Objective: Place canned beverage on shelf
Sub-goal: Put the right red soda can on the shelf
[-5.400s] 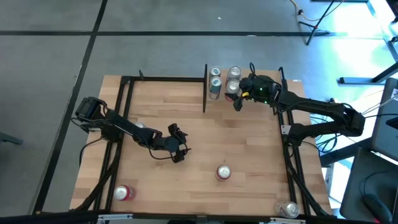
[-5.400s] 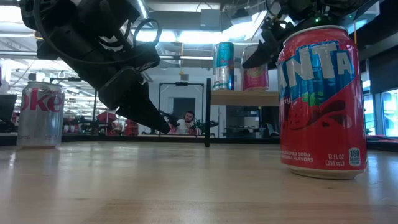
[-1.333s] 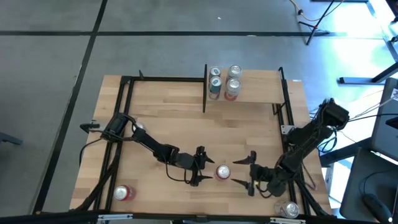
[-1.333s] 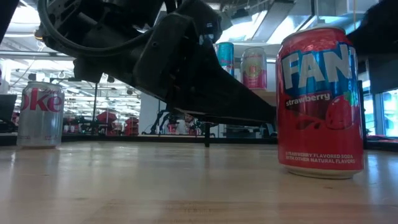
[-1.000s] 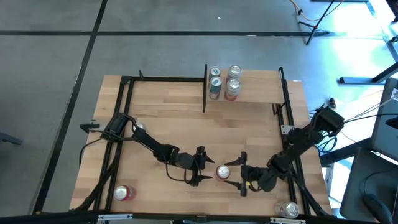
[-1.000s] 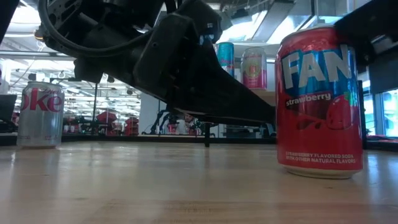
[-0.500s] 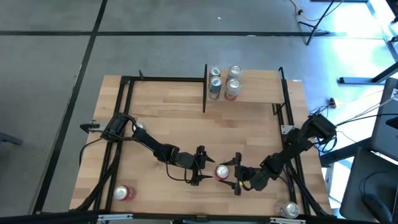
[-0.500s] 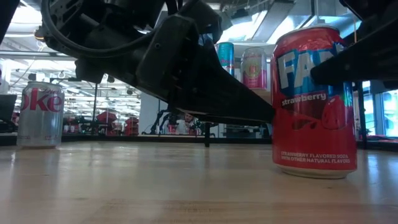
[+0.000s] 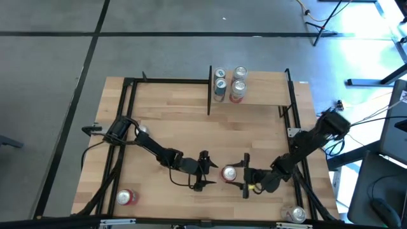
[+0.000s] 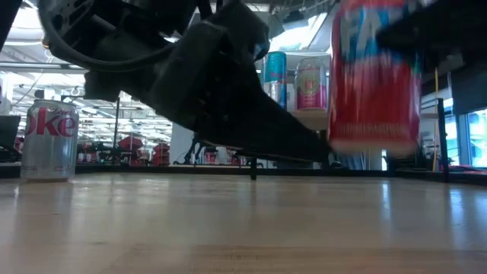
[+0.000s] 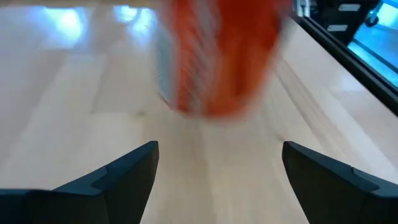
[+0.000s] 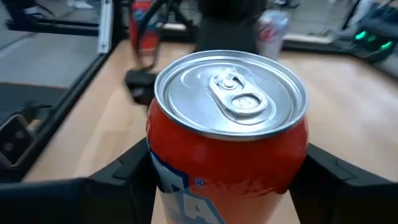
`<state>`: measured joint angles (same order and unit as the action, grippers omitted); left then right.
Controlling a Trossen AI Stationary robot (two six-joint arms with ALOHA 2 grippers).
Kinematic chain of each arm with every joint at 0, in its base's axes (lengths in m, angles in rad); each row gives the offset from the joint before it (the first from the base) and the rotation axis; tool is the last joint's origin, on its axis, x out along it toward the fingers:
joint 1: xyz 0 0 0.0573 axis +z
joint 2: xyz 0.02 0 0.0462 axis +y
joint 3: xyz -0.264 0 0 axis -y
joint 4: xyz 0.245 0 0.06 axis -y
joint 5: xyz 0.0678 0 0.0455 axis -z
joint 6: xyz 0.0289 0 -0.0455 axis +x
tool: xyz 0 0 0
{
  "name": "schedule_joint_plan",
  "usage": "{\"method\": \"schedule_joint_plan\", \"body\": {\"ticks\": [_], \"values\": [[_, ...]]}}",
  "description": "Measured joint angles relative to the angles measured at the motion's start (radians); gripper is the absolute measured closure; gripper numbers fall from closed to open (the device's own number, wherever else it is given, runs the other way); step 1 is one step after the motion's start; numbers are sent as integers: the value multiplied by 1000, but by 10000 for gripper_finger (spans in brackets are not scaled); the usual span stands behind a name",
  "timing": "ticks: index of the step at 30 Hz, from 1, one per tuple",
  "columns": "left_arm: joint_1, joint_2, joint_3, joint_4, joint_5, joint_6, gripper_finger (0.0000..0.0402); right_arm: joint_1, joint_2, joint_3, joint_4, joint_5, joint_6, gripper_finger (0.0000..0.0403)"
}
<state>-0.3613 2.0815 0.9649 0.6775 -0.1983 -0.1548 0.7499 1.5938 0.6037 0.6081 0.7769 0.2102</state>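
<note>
Grey concrete floor (image 9: 51,95) all around, crossed by dark straight seams (image 9: 159,33). Light-wood tabletop (image 9: 172,133) in the middle, ringed by a black metal frame (image 9: 127,95). Beyond the tabletop's far right corner, a wash of bluish-white light (image 9: 362,19) over the floor, with black stand legs (image 9: 324,28) across it. Off the right edge, loose cables (image 9: 381,114). Past the far edge, seen at table height, a wide hall: rows of ceiling lights (image 10: 30,53), a pale wall with a dark doorway (image 10: 224,129), reddish machines (image 10: 141,148) low on the left, a bright window (image 10: 475,144) at far right.
</note>
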Motion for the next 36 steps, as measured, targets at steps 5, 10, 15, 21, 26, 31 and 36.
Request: {"method": "schedule_joint_plan", "body": {"ticks": [5, 10, 15, 21, 26, 31, 36], "values": [[-27, 0, 0, -15, 0, -19, 67, -34, -260, 0, -292, 26, -27, 150], [-53, 0, 0, -16, -7, -19, 67, -122, -550, 0, -563, 4, -49, 150], [-60, 0, 0, -18, -24, -19, 67, -275, -795, 0, -742, -75, -116, 150], [-60, 0, 0, -19, -25, -19, 67, -520, -982, 0, -851, -232, -217, 150], [-58, 0, 0, -19, -48, -19, 67, -760, -1020, 0, -888, -419, -271, 150], [-57, 0, 0, -20, -62, 4, 67, -994, -1000, 0, -891, -609, -321, 150], [-48, 0, 0, -20, -62, 32, 67, -1215, -963, 0, -837, -781, -355, 150]]}}
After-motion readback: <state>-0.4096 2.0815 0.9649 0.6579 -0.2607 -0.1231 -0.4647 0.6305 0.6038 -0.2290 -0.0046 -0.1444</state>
